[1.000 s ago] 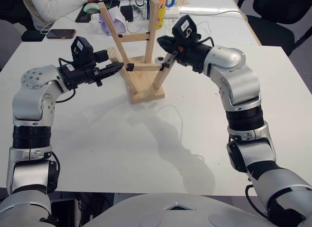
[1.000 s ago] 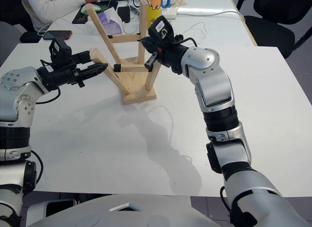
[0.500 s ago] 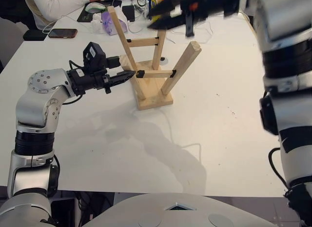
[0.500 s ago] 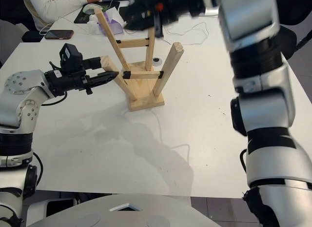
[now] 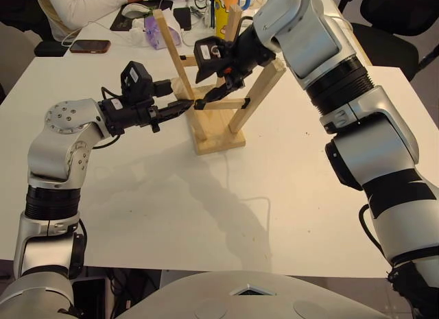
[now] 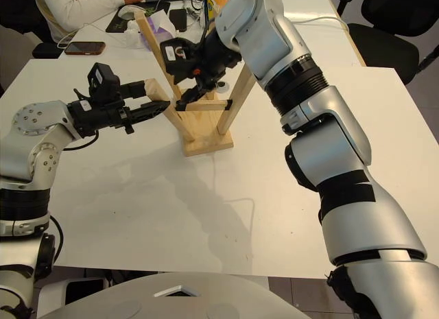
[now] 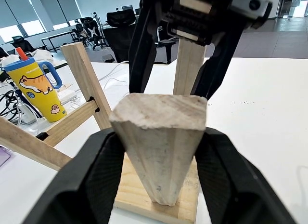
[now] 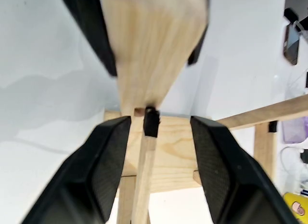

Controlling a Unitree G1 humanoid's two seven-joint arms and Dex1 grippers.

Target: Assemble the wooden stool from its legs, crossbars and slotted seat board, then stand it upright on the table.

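Note:
The wooden stool stands upside down with its seat board [image 5: 218,136] flat on the white table and its legs pointing up. My left gripper [image 5: 182,107] is shut on the top end of the near left leg [image 7: 161,132], with its fingers [image 7: 96,180] pressed against both sides. From above, my right gripper [image 5: 209,97] is open and straddles the front crossbar [image 8: 143,161], right beside that leg [image 8: 149,46]. The right leg [image 5: 260,89] and the back legs stand free.
A yellow mug [image 5: 223,3], cables, a purple item [image 5: 152,35] and a phone [image 5: 89,46] lie behind the stool, where a person sits at the far left. Open table surface spreads in front of the stool and to its right.
My right gripper moved away from the right leg, swung up over the stool and came down open over the front crossbar. The left gripper has shifted slightly along with the stool.

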